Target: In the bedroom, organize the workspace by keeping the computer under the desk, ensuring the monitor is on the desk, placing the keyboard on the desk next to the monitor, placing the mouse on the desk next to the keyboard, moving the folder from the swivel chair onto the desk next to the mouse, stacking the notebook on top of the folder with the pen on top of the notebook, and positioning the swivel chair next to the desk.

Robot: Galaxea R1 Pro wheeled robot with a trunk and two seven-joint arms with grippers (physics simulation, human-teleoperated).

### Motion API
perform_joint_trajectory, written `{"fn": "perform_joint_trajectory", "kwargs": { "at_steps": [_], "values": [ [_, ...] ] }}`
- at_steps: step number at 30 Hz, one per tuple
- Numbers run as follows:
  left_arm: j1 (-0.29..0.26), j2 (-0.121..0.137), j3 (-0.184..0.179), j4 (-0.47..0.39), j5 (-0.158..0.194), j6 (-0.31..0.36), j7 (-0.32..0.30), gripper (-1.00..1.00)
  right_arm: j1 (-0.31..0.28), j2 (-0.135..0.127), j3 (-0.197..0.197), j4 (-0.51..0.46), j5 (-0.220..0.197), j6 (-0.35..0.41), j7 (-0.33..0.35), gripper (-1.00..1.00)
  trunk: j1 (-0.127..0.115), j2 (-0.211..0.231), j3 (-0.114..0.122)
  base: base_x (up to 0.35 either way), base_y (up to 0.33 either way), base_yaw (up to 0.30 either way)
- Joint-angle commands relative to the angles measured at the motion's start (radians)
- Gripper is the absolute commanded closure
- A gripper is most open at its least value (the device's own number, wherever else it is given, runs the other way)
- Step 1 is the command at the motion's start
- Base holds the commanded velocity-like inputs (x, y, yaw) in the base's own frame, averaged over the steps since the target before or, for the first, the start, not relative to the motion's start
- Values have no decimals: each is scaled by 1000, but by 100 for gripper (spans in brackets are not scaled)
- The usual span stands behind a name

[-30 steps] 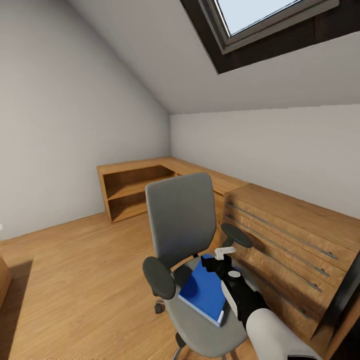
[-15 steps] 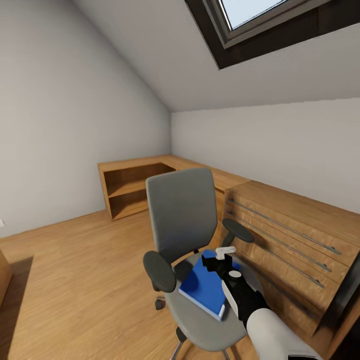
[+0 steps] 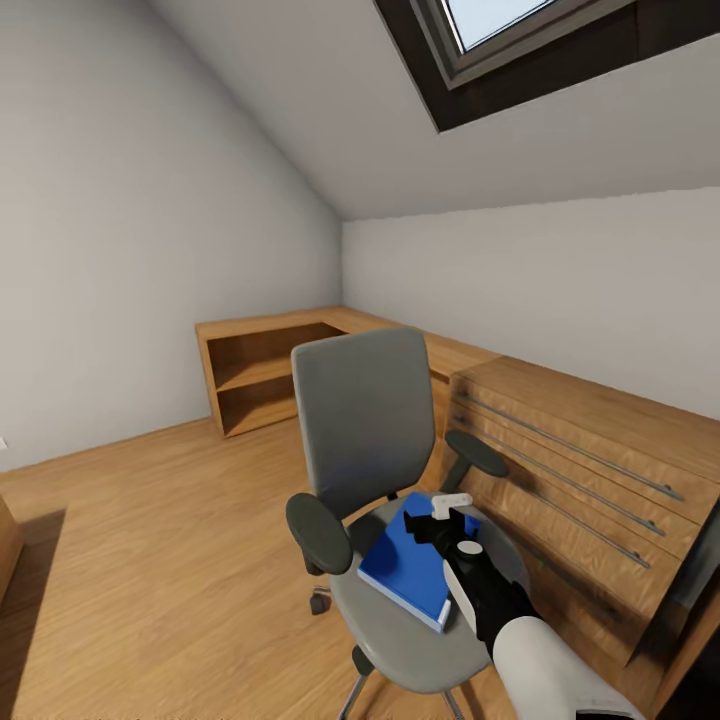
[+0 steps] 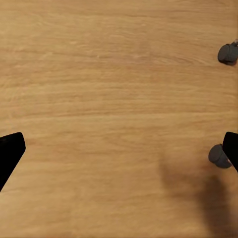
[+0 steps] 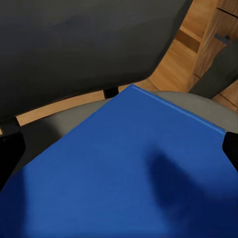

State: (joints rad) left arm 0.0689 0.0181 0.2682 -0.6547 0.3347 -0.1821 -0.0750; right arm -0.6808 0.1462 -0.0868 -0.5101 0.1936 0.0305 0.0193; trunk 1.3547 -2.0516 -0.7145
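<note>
We see a grey swivel chair (image 3: 400,500) in the middle of a bedroom with a wooden floor (image 3: 150,560), its backrest upright and its two dark armrests out to either side. On its seat lies the blue folder (image 3: 410,562), flat, with one corner pointing toward the backrest. Our right gripper (image 3: 445,512) hangs just above the far part of the folder, on a black wrist with a white forearm reaching in from the lower right. In the right wrist view the blue folder (image 5: 134,173) takes up most of the frame, with the chair's dark backrest (image 5: 84,44) beyond it and the gripper's shadow on the cover. The two dark fingertips (image 5: 10,153) sit at opposite edges of that view, so the jaws are spread wide and hold nothing.

Just to the right of the chair stands a wooden chest of drawers (image 3: 570,470) with long metal handles. A low wooden shelf unit (image 3: 265,375) runs along the far corner under the sloped ceiling and a skylight (image 3: 500,25).

In the left wrist view we look straight down on bare floorboards (image 4: 109,109) and two chair casters (image 4: 228,52). The left gripper's jaws are also wide apart and empty.
</note>
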Motion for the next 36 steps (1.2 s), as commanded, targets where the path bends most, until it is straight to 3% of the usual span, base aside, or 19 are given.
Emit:
{"fn": "perform_joint_trajectory", "kwargs": {
  "at_steps": [1, 11, 36],
  "values": [
    [0, 0, 2, 0, 10, -1, -8, -100, 0, 2, -6, -2, 10, 7, 2, -100, 0, 0, -1, 0, 0, 0],
    [0, -1, 0, 1, 9, -4, -11, -100, 0, 3, -3, -7, 12, 51, 1, -100, 0, 0, -1, 0, 0, 0],
    [0, 0, 0, 3, 9, -5, -15, -100, 0, 1, -1, -12, 11, 56, 4, -100, 0, 0, -1, 49, 14, 0]
  ]
}}
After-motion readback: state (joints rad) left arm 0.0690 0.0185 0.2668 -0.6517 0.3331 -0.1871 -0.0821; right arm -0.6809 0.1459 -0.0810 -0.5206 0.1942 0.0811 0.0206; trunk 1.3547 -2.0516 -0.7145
